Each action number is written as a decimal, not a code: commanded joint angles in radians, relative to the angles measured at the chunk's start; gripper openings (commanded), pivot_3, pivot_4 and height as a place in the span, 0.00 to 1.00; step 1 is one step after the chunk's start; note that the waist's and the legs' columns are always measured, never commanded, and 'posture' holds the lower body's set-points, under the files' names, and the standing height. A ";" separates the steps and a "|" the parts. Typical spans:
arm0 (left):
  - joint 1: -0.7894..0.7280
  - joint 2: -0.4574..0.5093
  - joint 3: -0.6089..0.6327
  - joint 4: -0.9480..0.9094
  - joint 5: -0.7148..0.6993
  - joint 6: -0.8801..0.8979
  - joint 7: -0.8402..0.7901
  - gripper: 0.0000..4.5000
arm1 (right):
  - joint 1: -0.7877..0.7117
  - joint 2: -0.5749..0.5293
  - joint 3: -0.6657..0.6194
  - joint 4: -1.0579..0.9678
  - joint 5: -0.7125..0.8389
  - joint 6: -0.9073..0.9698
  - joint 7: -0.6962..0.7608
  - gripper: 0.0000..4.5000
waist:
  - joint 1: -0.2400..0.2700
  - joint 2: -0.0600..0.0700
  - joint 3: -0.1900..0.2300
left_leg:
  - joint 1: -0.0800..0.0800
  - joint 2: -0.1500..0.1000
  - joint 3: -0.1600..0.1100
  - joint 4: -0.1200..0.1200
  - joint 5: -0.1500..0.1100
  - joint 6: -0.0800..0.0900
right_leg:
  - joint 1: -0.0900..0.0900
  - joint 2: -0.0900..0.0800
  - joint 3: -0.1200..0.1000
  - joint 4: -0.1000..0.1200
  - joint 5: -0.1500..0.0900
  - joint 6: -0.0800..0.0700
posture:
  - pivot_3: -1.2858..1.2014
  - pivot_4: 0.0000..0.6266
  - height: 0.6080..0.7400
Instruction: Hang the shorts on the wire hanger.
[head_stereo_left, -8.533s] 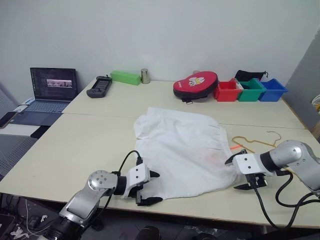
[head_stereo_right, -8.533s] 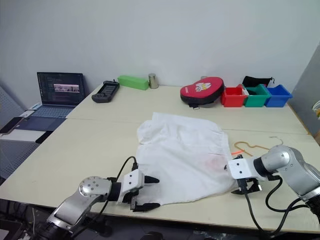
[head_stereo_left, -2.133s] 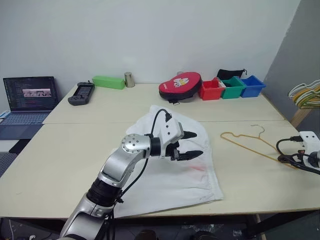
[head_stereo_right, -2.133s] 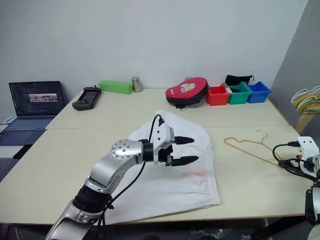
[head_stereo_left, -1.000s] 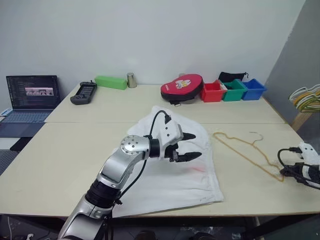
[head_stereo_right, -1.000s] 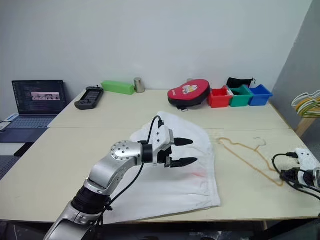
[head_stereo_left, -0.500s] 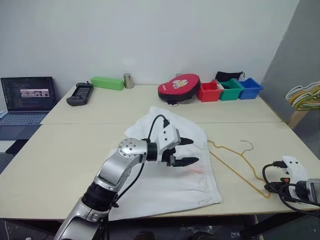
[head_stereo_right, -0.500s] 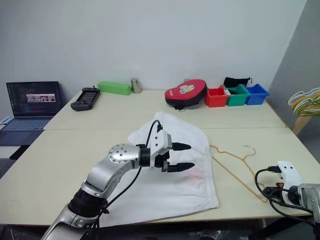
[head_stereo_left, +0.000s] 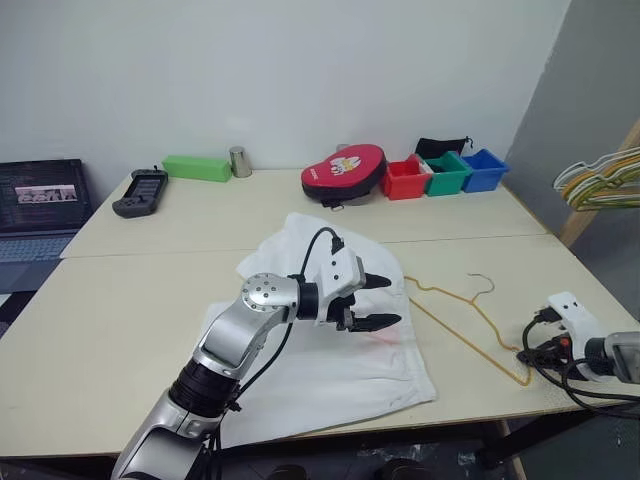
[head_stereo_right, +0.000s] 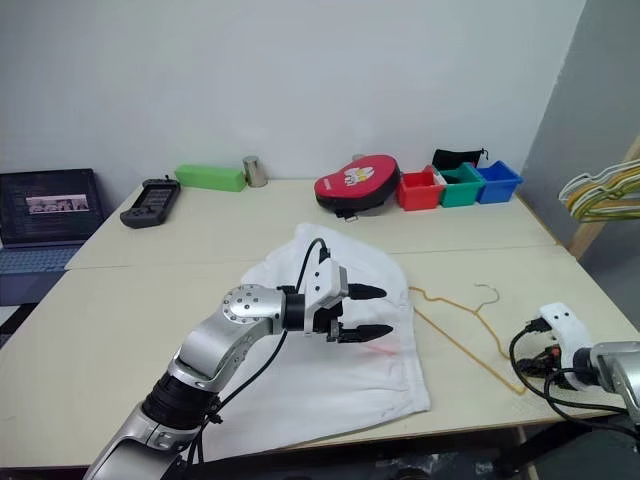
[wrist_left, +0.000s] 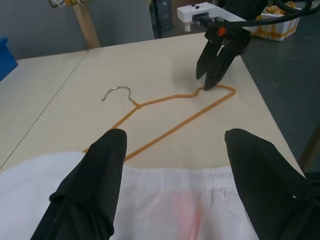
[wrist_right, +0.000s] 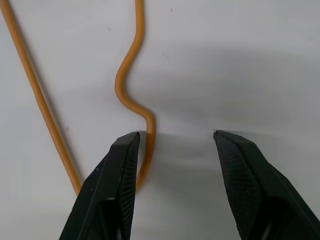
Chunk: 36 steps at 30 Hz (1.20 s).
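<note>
The white shorts (head_stereo_left: 320, 350) lie flat on the table (head_stereo_left: 130, 290), a faint pink mark near their waistband. Above that waistband hovers my left gripper (head_stereo_left: 385, 300), open and empty; in the left wrist view (wrist_left: 175, 132) its fingers frame the waistband and the hanger beyond. The wire hanger (head_stereo_left: 470, 298) lies flat just right of the shorts, its hook pointing away from me. My right gripper (wrist_right: 175, 134) stands open at the hanger's far right corner (wrist_left: 209, 85). The orange wire (wrist_right: 131, 97) runs along the inner edge of one finger, not pinched.
Along the back of the table stand a laptop (head_stereo_left: 40, 190), a black handheld device (head_stereo_left: 139, 191), a green box (head_stereo_left: 196, 167), a metal can (head_stereo_left: 239, 161), a red pad (head_stereo_left: 345, 172) and three coloured bins (head_stereo_left: 440, 172). A bunch of hangers (head_stereo_left: 600, 180) hangs off the right.
The right gripper has pulled the hanger left toward the shorts and stands part open at its corner. The left gripper has risen and moved above the waistband. The head view has swung.
</note>
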 joint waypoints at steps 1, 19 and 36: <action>-0.009 0.010 0.014 -0.020 0.007 -0.017 0.005 0.75 | 0.011 -0.015 0.071 0.057 -0.012 -0.093 0.063 0.55 | -0.001 -0.001 0.000 | 0.000 0.000 0.000 0.000 0.000 0.000 | 0.000 0.000 0.000 0.000 0.000 0.000 | 0.59 0.00 1.00; -0.007 0.009 0.013 -0.025 0.016 -0.024 0.021 0.75 | 0.017 0.036 0.080 0.081 -0.047 -0.129 0.030 0.01 | 0.001 -0.013 -0.005 | 0.001 0.001 -0.002 0.000 0.000 0.000 | 0.001 0.000 0.000 0.000 0.000 0.000 | 0.59 0.00 1.00; -0.151 0.004 0.141 0.163 -0.020 -0.025 0.048 0.75 | -0.082 0.100 -0.176 -0.153 -0.126 -0.099 -0.325 0.01 | 0.014 0.008 0.004 | -0.003 -0.004 0.000 0.000 0.000 0.000 | -0.003 -0.004 0.002 -0.001 0.001 0.005 | 0.57 0.00 1.00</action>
